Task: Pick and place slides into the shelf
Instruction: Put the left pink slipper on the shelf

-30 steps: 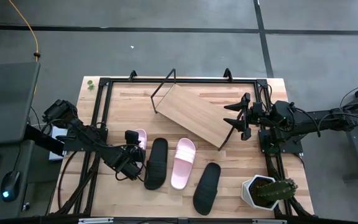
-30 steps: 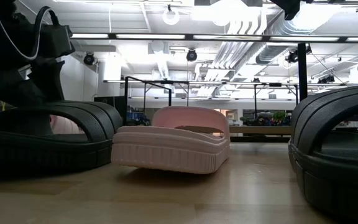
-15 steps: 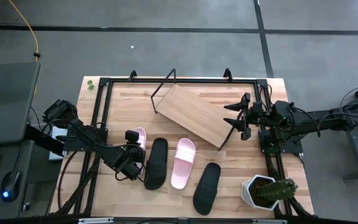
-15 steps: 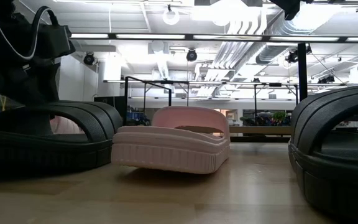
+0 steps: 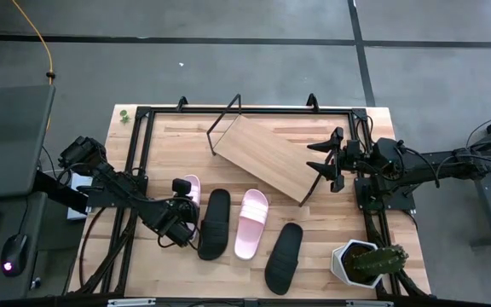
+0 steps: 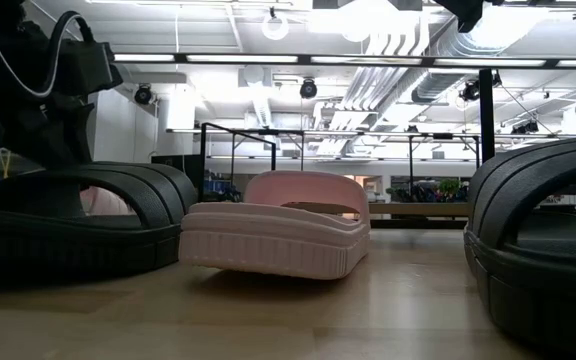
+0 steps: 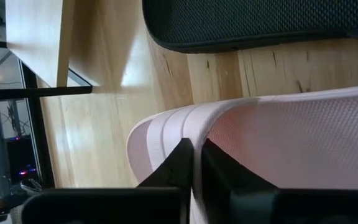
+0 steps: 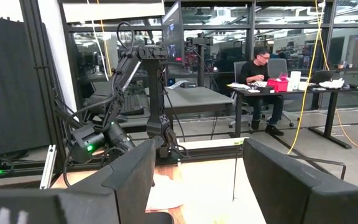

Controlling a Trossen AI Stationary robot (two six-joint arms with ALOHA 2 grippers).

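Observation:
Four slides lie soles down on the wooden table: a pale pink one (image 5: 193,188) at the left, a black one (image 5: 214,223), a second pink one (image 5: 251,223) and a second black one (image 5: 284,255). Beyond them the shelf (image 5: 267,159), a tilted light-wood board on a black wire frame, stands with nothing on it. My left gripper (image 5: 182,202) is down on the left pink slide (image 7: 303,143) and shut on it. My right gripper (image 5: 325,162) hangs open and raised beside the shelf's right end, its fingers (image 8: 135,177) holding nothing. My left gripper pinches the left pink slide's ribbed strap (image 7: 166,127) at its edge between its two fingers (image 7: 180,167). They slant down at it from the table's left and near side. The slide lies flat on the table, its footbed (image 7: 316,149) beside the fingers.
A cactus in a white pot (image 5: 363,261) stands at the near right corner. Black frame rails (image 5: 135,162) run along the table's left, far and right sides. Bare wood lies left of the slides (image 5: 156,256). A person (image 8: 260,78) sits at a desk in the room beyond.
My left gripper has shut on the left pink slide's strap without shifting its place; in the low view its dark finger has drawn in. The slide has stayed where it lay. My right arm has kept still.

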